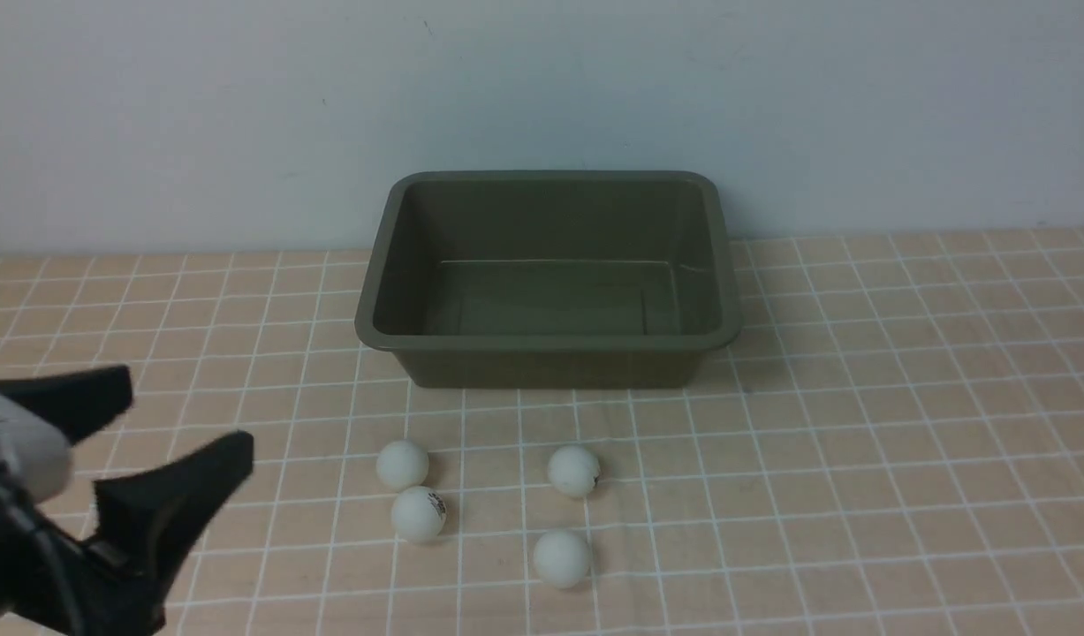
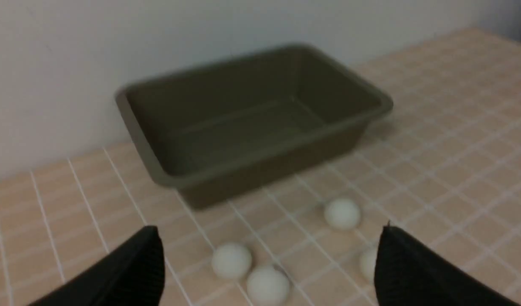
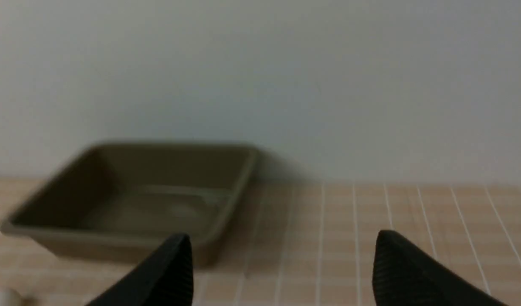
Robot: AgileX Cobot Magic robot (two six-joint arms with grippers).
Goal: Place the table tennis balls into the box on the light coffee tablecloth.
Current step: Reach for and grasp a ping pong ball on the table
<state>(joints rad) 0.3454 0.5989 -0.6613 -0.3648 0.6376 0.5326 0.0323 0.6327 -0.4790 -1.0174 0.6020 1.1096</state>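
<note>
simply gridded tablecloth (image 1: 860, 459), apparently plain wall (image 1: 241, 106)

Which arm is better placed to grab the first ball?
Left, likely: the left gripper hangs near the table tennis balls, jaws open, all four ahead of it. The right gripper faces the wall, right of the box, outside the front view.

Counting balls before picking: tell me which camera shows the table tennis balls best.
The front view: all four table tennis balls, sharp and unobstructed, before the box. Left wrist view: blurred, one partly hidden behind a finger of the left claw. Right wrist view: only a pale sliver at the edge.
</note>
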